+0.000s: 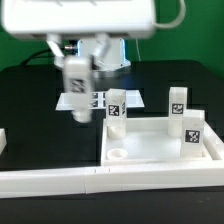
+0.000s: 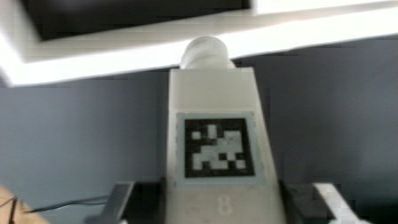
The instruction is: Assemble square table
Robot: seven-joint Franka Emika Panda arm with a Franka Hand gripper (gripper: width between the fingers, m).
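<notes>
A long white rail (image 1: pixel 60 181) runs across the foreground of the exterior view, the thing nearest that camera, with a raised side wall turning back along the exterior view's right. Behind it, touching or just beside the rail, lies the white square top (image 1: pixel 160 148) of the table on the black table surface (image 1: pixel 25 100). The top is shaped like a shallow tray with raised edges. One round socket (image 1: pixel 119 155) shows open and unfilled in the near corner toward the exterior view's left. Three leg posts stand upright on the top: one (image 1: pixel 116 106) at the far corner on the left, one (image 1: pixel 178 104) at the far side toward the right, and one (image 1: pixel 191 133) nearer the camera on the right. Each carries a black-and-white tag.

Beyond the top, flat on the table, lies the marker board (image 1: pixel 62 103), partly hidden by the arm. The arm reaches down from the top of the exterior view, and its gripper (image 1: pixel 76 97) grasps a fourth leg (image 2: pixel 217 120), held in the air in front of the marker board, just to the left of the top and apart from it. In the wrist view this leg fills the middle of the picture, tag facing the camera, rounded end pointing away, a dark finger (image 2: pixel 327 197) pressed against each side of its near end.

A small white piece (image 1: pixel 2 140) sits at the exterior view's left edge; what it is cannot be told.
</notes>
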